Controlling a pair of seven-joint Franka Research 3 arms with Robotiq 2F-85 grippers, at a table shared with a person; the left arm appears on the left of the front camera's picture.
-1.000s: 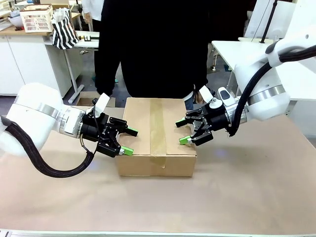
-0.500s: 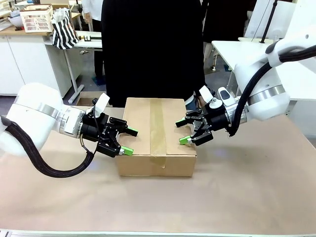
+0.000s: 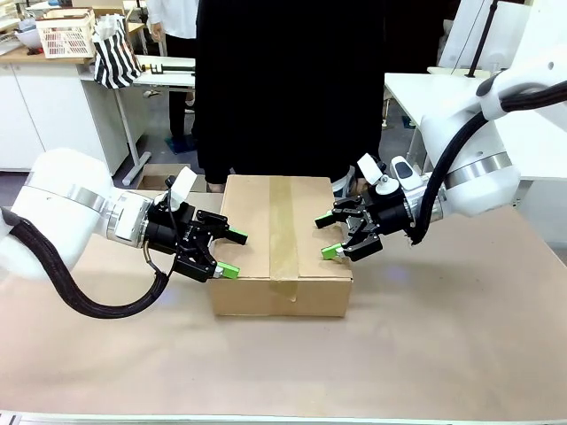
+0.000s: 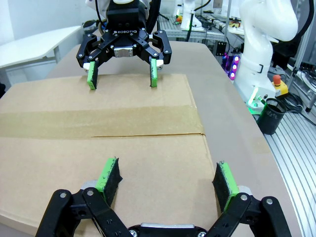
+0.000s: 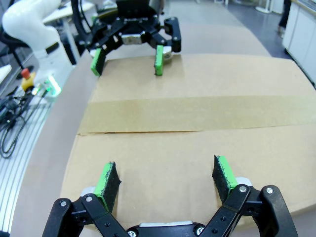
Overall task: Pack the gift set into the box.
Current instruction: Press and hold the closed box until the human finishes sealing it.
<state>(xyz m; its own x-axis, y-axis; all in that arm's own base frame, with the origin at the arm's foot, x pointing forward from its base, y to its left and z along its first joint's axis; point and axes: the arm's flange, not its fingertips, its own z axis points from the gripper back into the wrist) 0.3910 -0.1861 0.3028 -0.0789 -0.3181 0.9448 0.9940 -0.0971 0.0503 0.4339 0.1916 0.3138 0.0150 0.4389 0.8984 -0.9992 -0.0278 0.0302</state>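
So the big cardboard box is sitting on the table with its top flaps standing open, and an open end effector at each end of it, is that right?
Not quite: the box has its flaps shut, with brown tape along the seam, as the left wrist view shows. The rest holds: the left end effector and right end effector are open at its ends.

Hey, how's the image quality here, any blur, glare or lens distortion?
Front view: even light, sharp, soft shadow beside the box. Left wrist view: wide-angle bending at the edges, left hand crisp. Right wrist view: same curving, right hand sharp, far background soft.
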